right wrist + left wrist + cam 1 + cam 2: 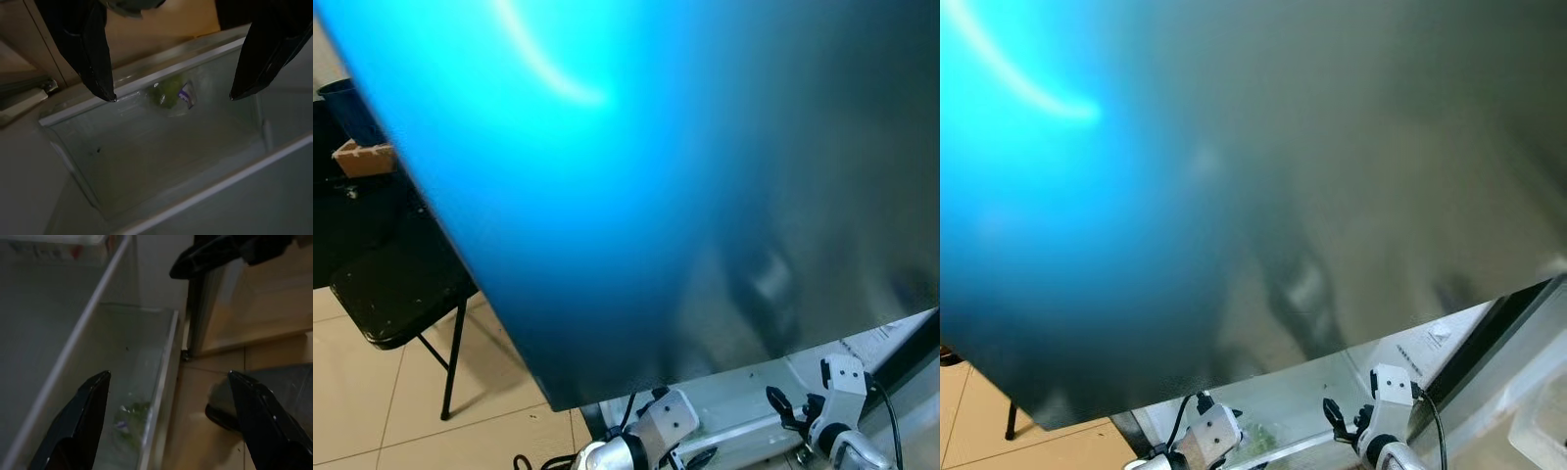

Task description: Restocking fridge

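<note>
- Most of the head views is taken up by a large blurred panel (pixel 636 176), glossy blue on the left and fading to grey on the right; what it is cannot be told for certain.
- Below the panel's near edge, the white fridge interior (pixel 744 401) is seen, with both wrists in front of it.
- A clear crisper drawer (pixel 161 147) is seen in both wrist views, low in the fridge, under a shelf with a white front edge (pixel 83 328).
- A bagged green vegetable (pixel 168 95) with a purple-and-white label is seen lying inside the drawer against its front wall; it is the sole item made out there.
- Left gripper (pixel 168 391): fingers spread wide, nothing held. It is positioned over the drawer's front edge, one finger (pixel 88 416) above the drawer, the other above the tiled floor (pixel 195 431) outside it.
- Right gripper (pixel 171 95): fingers spread wide, nothing held. It is pointed down into the drawer, with the fingertips (pixel 105 90) just above the front rim and the vegetable seen between them, not touched.
- The other arm's black gripper is caught at the edge of the left wrist view.
- At far left a black folding chair (pixel 406 294) is seen on beige floor tiles, with a dark desk (pixel 352 215) behind it carrying a small cardboard box (pixel 362 157).
</note>
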{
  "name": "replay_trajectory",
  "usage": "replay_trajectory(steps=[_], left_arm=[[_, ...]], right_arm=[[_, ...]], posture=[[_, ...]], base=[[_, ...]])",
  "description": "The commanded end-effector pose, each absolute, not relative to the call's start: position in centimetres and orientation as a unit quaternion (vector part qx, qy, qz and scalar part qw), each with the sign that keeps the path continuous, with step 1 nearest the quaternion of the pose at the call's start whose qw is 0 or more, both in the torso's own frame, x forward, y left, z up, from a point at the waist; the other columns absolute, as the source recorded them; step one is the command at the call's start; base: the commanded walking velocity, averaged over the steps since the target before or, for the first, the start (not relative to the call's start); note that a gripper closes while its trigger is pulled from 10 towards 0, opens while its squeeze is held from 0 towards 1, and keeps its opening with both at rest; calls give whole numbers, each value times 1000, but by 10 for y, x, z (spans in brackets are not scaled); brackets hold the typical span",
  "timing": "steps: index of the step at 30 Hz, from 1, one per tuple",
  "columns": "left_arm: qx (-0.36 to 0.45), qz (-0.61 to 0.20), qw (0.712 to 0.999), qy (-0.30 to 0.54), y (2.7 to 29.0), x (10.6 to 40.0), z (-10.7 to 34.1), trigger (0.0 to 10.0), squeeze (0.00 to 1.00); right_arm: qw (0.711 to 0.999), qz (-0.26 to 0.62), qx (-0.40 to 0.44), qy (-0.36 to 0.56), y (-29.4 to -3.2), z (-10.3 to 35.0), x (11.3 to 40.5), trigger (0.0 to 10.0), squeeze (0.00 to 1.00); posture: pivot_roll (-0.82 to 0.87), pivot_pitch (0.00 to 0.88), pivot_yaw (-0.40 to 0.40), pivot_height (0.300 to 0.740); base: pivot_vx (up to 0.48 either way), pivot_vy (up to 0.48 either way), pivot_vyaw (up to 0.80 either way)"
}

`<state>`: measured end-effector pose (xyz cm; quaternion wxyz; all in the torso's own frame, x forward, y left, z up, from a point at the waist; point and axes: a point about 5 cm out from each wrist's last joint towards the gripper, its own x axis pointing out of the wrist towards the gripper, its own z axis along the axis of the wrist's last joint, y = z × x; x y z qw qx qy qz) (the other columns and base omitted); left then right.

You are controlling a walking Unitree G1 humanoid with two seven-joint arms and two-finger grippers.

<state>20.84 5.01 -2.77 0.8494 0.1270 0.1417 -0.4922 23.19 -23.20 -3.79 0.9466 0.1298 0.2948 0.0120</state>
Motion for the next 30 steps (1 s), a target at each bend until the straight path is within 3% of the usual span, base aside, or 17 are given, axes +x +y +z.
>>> replay_trajectory(steps=[1, 18, 30], left_arm=[[133, -487, 851, 145, 52, 209, -29, 10000, 0], [142, -457, 853, 209, 73, 201, -46, 10000, 0], [152, -444, 845, 256, 82, 192, -57, 10000, 0]], right_arm=[[944, 8, 133, 302, -231, -41, 228, 10000, 0], [941, 14, 119, 317, -231, -46, 221, 10000, 0], [927, -8, 86, 365, -236, -58, 204, 10000, 0]], posture=[[-2, 0, 2, 674], [-1, 0, -3, 674], [-7, 0, -6, 729]], base=[[0, 0, 0], [0, 0, 0], [0, 0, 0]])
